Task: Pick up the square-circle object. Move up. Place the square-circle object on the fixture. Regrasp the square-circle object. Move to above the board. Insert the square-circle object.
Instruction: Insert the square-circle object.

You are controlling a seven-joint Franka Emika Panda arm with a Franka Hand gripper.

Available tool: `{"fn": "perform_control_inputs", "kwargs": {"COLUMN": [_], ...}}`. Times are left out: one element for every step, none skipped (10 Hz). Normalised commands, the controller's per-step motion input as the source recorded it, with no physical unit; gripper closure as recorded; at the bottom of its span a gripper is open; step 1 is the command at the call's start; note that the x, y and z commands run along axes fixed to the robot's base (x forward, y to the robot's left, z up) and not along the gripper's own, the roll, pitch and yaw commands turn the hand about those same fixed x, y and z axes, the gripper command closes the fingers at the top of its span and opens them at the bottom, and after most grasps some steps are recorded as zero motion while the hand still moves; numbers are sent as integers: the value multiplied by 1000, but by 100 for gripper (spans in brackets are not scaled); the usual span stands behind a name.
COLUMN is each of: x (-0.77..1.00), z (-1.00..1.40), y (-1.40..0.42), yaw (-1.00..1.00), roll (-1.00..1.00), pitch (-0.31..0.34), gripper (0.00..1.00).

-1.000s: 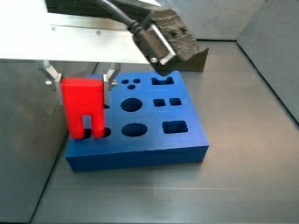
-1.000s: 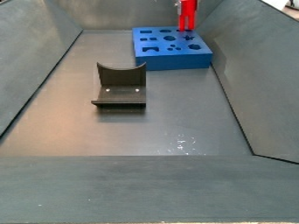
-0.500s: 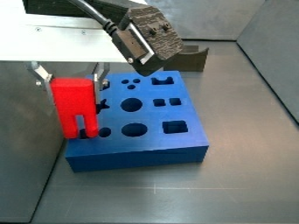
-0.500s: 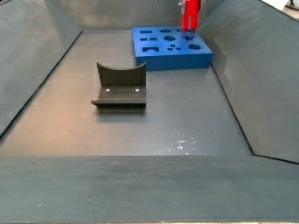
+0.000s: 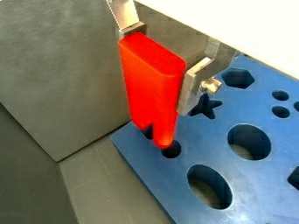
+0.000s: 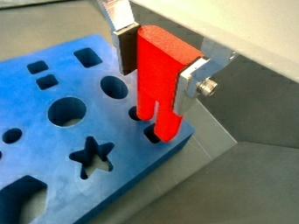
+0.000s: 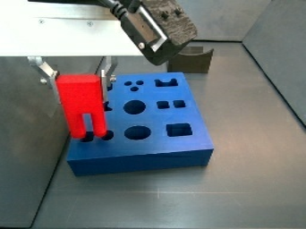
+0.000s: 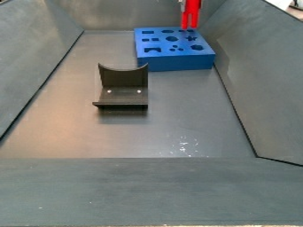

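While the claw [image 5: 162, 66] stayed clamped on the upright square-circle object [image 5: 149, 87], its 2 pegs pointed straight down, tips just above holes at the board's [image 5: 251, 179] corner.

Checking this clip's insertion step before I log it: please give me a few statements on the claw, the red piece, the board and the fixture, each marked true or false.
1. The claw grips the square-circle object between its fingers. True.
2. The square-circle object lies flat on the board. False: it stands upright, pegs pointing down at the holes by the board's edge.
3. The fixture is empty. True: nothing sits in its recess in a side view.
4. The claw is over the fixture. False: it is over the board, and the fixture stands apart on the floor.
5. The board has a star-shaped hole. True.
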Motion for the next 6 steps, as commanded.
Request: {"fn": "perform_control_inputs", "kwargs": {"x": [0,0,-17,-34,-183,-240], "z": [3,0,0,-40,0,0], "y": [0,-3,-14,0,0,0], "yaw": [-20,0,0,11,6,14], "roll": [0,21,13,21,0,0], "pitch": [-84,-4,-29,-77,-270,-294], "gripper": [100,100,100,100,100,100]}}
